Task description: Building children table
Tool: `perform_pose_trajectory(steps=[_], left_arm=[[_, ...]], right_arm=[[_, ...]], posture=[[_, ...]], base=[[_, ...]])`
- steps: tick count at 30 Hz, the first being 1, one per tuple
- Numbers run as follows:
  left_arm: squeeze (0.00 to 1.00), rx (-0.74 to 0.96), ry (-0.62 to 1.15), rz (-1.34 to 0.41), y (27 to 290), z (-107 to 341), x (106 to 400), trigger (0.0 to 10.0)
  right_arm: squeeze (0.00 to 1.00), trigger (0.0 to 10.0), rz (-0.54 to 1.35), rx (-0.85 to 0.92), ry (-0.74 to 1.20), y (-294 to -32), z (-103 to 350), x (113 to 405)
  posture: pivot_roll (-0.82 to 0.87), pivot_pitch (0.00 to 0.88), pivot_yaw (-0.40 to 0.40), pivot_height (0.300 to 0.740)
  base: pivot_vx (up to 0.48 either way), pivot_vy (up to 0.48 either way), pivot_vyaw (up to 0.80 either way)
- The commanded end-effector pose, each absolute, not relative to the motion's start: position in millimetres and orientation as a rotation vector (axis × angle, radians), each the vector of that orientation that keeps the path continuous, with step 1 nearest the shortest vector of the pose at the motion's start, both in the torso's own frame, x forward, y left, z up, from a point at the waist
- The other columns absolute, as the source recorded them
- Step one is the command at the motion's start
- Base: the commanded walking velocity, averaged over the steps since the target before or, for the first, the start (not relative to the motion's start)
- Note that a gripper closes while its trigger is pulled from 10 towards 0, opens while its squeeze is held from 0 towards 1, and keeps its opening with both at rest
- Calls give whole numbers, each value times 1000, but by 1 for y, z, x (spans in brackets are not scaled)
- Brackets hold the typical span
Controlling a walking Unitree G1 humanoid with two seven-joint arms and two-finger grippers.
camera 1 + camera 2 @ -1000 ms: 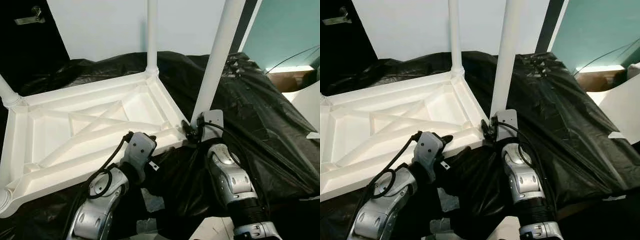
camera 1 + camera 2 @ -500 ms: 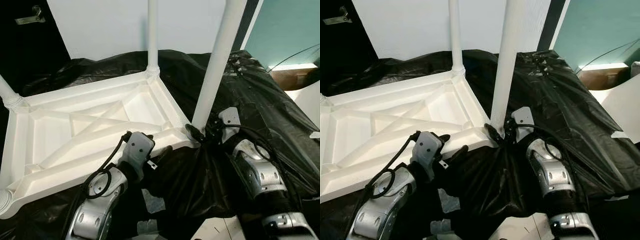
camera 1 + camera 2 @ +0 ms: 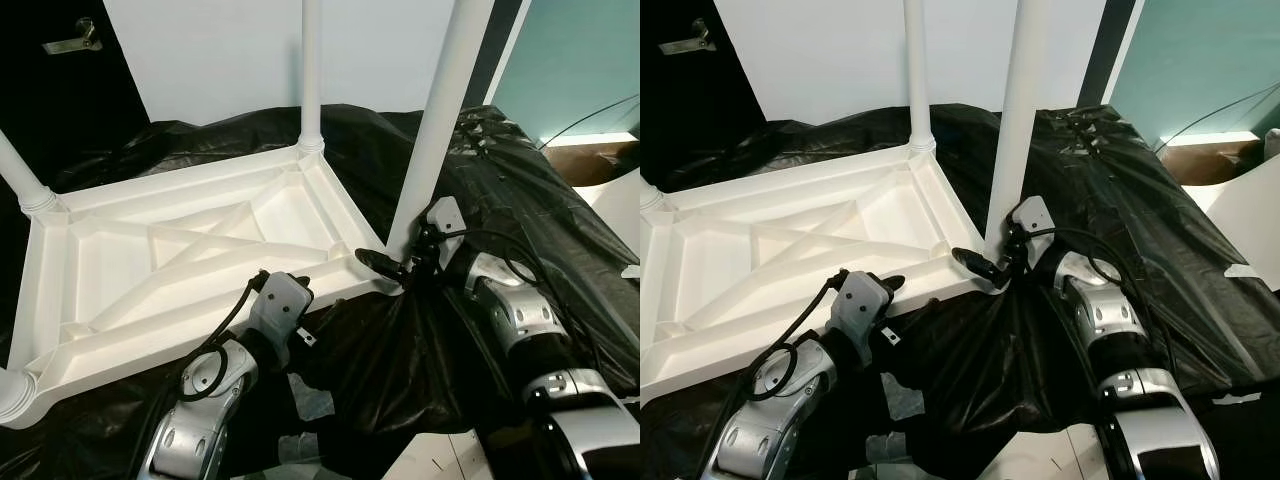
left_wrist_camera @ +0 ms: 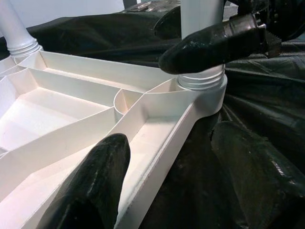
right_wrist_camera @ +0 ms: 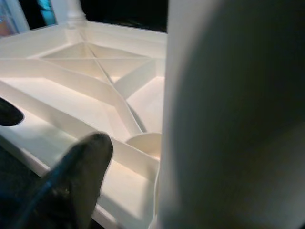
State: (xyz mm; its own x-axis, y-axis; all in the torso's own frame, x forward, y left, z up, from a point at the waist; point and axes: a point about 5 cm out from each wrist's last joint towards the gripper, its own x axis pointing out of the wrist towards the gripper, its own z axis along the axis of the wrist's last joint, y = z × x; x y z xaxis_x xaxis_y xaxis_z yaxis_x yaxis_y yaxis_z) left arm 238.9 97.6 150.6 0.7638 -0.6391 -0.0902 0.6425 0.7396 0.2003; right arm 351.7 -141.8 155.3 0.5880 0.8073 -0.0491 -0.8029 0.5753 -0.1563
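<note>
- A white plastic table top (image 3: 180, 260) lies upside down on a black plastic sheet (image 3: 520, 210); its ribbed underside faces up, with raised walls and diagonal ribs dividing it into shallow compartments; nothing lies in the compartments
- Four white legs stand in the table top's corners; the near right leg (image 3: 435, 120) rises from the corner socket closest to the right arm; the far right leg (image 3: 311, 70) stands at the corner behind it; the far left leg (image 3: 20, 175) and the near left leg (image 3: 10, 395) sit at the other two corners, only their bases in view
- The right gripper (image 3: 395, 262) is at the base of the near right leg, just above the socket; its fingers are spread around the leg, one black finger (image 4: 214, 45) lying across the front of the leg just above the threaded collar; whether the fingers press on the leg I cannot tell
- The left gripper (image 4: 162, 186) is at the near edge of the table top, to the left of the near right leg; its fingers are parted and straddle the edge wall, one finger (image 4: 90, 183) over the inner compartment, the other outside over the black plastic sheet; they do not appear to clamp the wall
- A white wall (image 3: 220, 50) stands behind the table top
</note>
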Motion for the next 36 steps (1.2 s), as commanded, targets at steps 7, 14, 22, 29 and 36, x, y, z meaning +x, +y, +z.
perform_pose_trajectory(steps=[7, 14, 22, 29, 36], left_arm=[[0, 217, 10, -639, 95, 144, 242, 10000], [0, 211, 5, -636, 93, 143, 242, 10000], [0, 195, -5, -621, 92, 144, 244, 10000], [0, 187, -6, -626, 91, 142, 244, 10000], [0, 189, -1, -628, 93, 142, 244, 10000]], right_arm=[[0, 0, 1022, -246, 30, -141, 147, 355], [0, 0, 963, -227, 41, -149, 144, 357], [0, 8078, 766, -218, 34, -151, 137, 359], [0, 10000, 575, -113, 85, -142, 118, 350], [0, 10000, 321, -50, 90, -125, 106, 338]], posture=[[115, 0, -30, 740], [112, 0, -38, 740], [104, 0, -46, 740], [97, 0, -39, 740], [105, 0, -38, 740]], base=[[0, 0, 0], [0, 0, 0], [0, 0, 0], [0, 0, 0], [0, 0, 0]])
